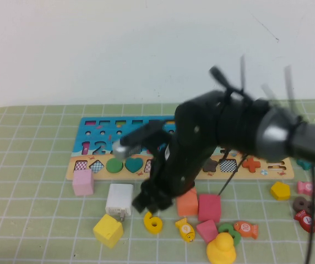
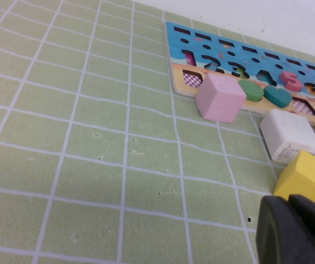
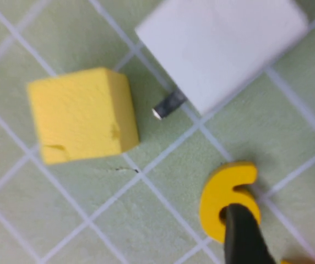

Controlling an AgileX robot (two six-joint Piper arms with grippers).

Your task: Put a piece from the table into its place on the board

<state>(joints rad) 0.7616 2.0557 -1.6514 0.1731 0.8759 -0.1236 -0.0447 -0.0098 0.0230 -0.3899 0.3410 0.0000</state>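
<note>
The yellow numeral "6" (image 1: 153, 223) lies flat on the green grid table (image 1: 31, 220), in front of the board (image 1: 91, 127), between a white block and a yellow fish. My right arm reaches across the board, and my right gripper (image 1: 146, 207) hangs just above the 6. In the right wrist view the gripper (image 3: 284, 236) is open: one dark finger (image 3: 243, 234) overlaps the 6 (image 3: 223, 192) and the other shows at the picture's edge. My left gripper (image 2: 295, 231) is well above the table, its fingers together and empty.
A pink cube (image 1: 83, 181), a white block (image 1: 119, 199) and a yellow cube (image 1: 108, 230) lie left of the 6. An orange cube (image 1: 187, 202), a red cube (image 1: 209, 207), a yellow fish (image 1: 185, 229) and a yellow duck (image 1: 221, 250) lie to its right. A yellow pentagon (image 1: 280, 190) lies farther right.
</note>
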